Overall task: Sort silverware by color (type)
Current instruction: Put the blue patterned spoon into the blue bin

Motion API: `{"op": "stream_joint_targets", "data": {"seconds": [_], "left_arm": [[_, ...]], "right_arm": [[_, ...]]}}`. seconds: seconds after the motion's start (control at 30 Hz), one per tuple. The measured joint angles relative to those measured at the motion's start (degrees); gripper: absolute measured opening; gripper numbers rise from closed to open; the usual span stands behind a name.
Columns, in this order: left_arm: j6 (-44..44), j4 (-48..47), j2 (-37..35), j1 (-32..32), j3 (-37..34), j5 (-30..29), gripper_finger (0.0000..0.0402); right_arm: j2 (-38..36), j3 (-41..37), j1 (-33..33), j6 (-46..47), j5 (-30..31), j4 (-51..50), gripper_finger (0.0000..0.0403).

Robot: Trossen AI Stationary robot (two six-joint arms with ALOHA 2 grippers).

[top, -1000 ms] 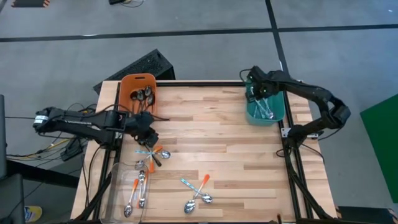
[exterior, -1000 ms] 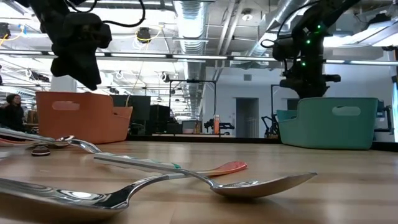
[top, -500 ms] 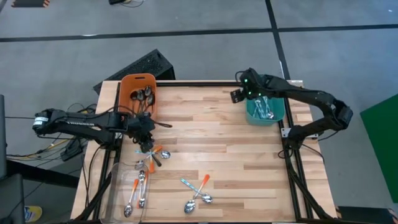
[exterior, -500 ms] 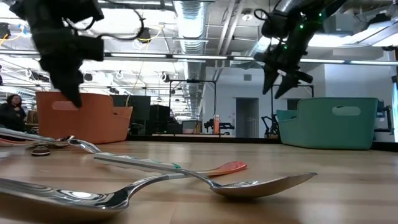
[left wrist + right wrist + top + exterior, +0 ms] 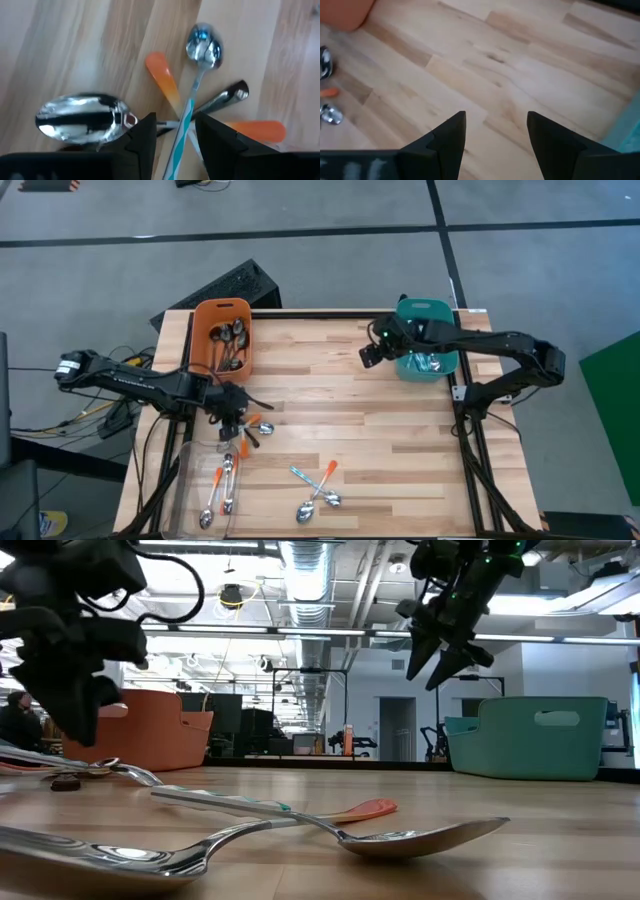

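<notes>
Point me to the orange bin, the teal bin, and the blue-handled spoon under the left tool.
orange bin (image 5: 207,320): high view, left rim.
teal bin (image 5: 424,307): high view, far rim.
blue-handled spoon (image 5: 202,46): left wrist view, metal bowl; its striped handle runs down between that tool's fingers.

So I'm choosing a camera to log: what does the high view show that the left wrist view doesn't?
Only the high view shows the orange plastic bin, the teal plastic bin and the open right claw above bare wood. Only the left wrist view shows the blue-striped spoon handle between the open left claw's fingers. Both show the crossed spoon pile.
</notes>
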Motion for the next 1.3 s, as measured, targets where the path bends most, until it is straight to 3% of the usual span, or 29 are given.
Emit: {"op": "stream_joint_targets", "data": {"seconds": [0.4, 0.6, 0.9, 1.03, 1.23, 1.3], "left_arm": [[-0.4, 0.0, 0.6, -0.7, -0.5, 0.2, 0.0126], [0.2, 2.0, 5.3, -1.9, -0.4, 0.6, 0.0126], [1.5, 4.2, 12.1, -2.4, 0.0, 5.8, 0.0124], [1.4, 4.1, 12.5, -2.1, 0.0, 6.0, 0.0097], [0.9, 3.5, 12.5, -0.8, -0.1, 6.0, 0.0013], [1.1, 3.5, 12.5, -0.2, -0.2, 5.9, 0.0008]], "right_arm": [[0.0, 0.0, 4.2, 2.6, 1.3, 0.1, 0.0233], [0.0, 0.0, 5.8, 2.8, 1.3, 0.2, 0.0233], [0.0, 0.0, 8.0, 2.9, 1.4, 0.3, 0.0233], [0.0, 0.0, 8.2, 2.8, 1.5, 0.3, 0.0233], [0.1, 0.0, 8.2, 2.3, 1.5, 0.3, 0.0233], [0.0, 0.0, 8.2, 2.3, 1.5, 0.3, 0.0233]]}}
